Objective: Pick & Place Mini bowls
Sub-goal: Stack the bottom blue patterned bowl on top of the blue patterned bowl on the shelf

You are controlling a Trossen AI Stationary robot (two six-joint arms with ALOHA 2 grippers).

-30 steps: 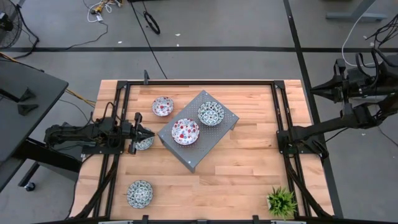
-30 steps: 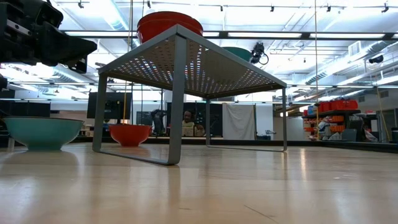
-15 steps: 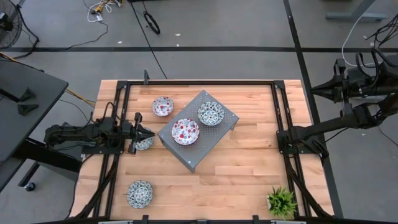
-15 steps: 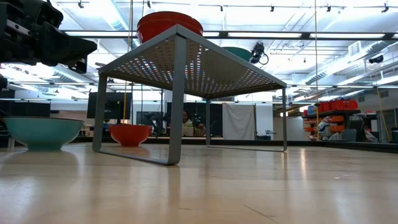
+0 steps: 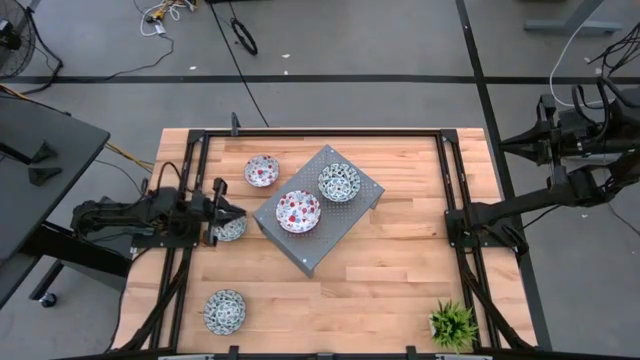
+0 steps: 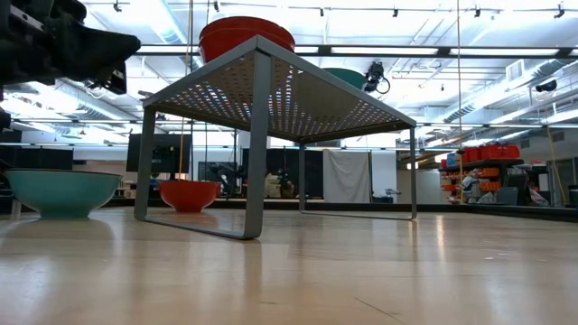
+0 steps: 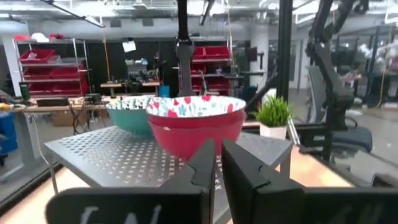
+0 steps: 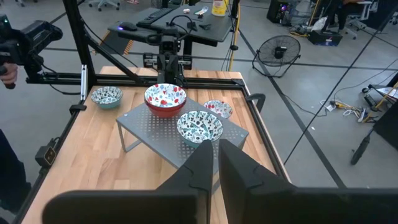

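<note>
Six mini bowls show. Two stacked red-patterned bowls (image 5: 298, 211) and a teal-patterned bowl (image 5: 339, 182) stand on a grey perforated stand (image 5: 305, 250) at mid-table. Another red bowl (image 5: 262, 170) rests on the table behind the stand. One teal bowl (image 5: 232, 230) sits on the table at the stand's left, and one (image 5: 224, 311) near the front left corner. My left gripper (image 5: 243, 212) hovers shut above the left teal bowl (image 6: 61, 191), pointing at the stand and touching nothing. My right gripper (image 8: 216, 146) hangs shut, high over the table's right side.
A small potted plant (image 5: 452, 325) stands at the front right corner. Black rails (image 5: 452, 200) run along the table's left and right sides. Bare wood lies right of the stand and across the table's front middle.
My left gripper has tipped its fingertips upward and stays shut over the left teal bowl. No bowl has moved.
</note>
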